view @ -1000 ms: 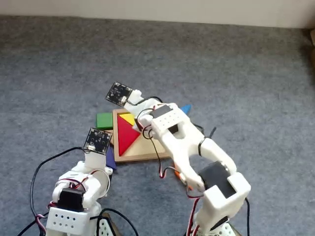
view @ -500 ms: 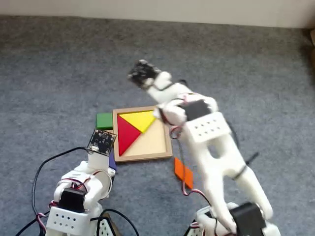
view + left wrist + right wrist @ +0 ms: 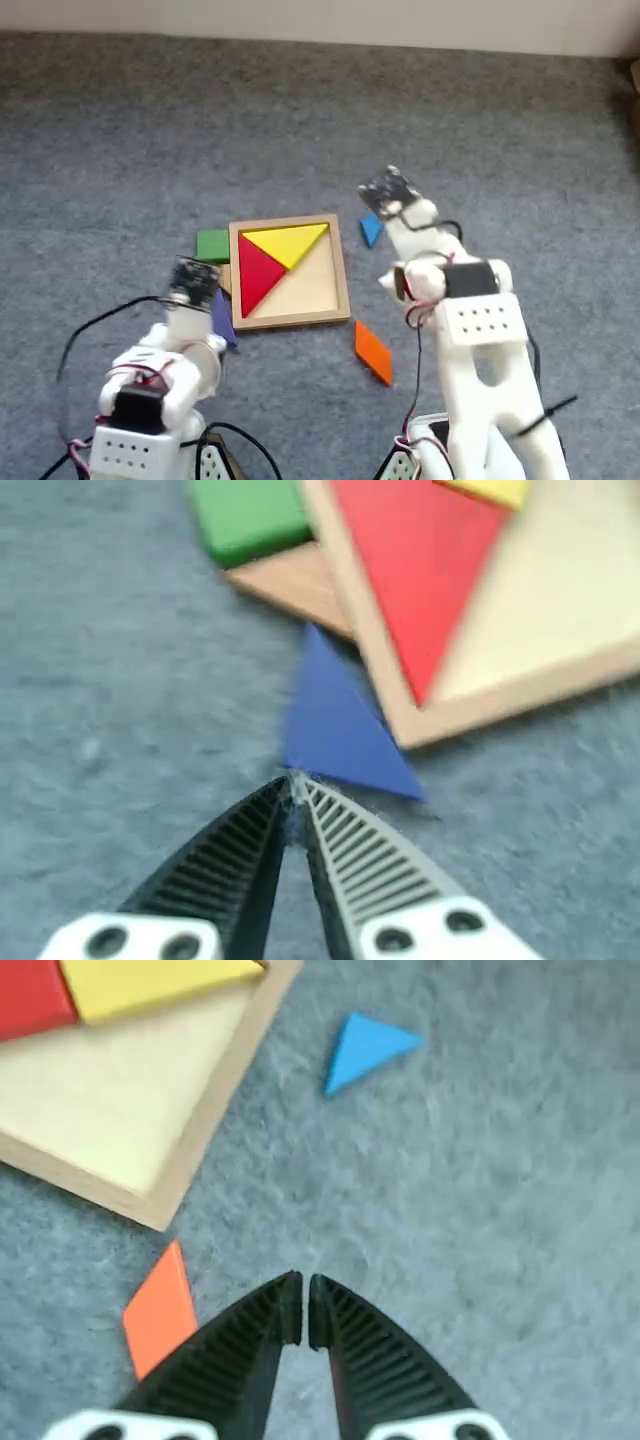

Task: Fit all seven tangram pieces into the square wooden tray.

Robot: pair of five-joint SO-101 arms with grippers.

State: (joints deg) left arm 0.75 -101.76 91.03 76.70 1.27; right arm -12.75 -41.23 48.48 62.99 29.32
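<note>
The right gripper [image 3: 304, 1312] hangs clenched, empty, just beside the tray [image 3: 292, 320]; the left gripper [image 3: 296, 802], likewise clenched, hangs beside its opposite edge. A red triangle [image 3: 255, 272] and a yellow triangle [image 3: 285, 243] lie inside the tray.

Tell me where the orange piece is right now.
In the high view the orange piece lies flat on the grey carpet, just outside the wooden tray's near right corner, not touching it, on the right arm's side.
</note>
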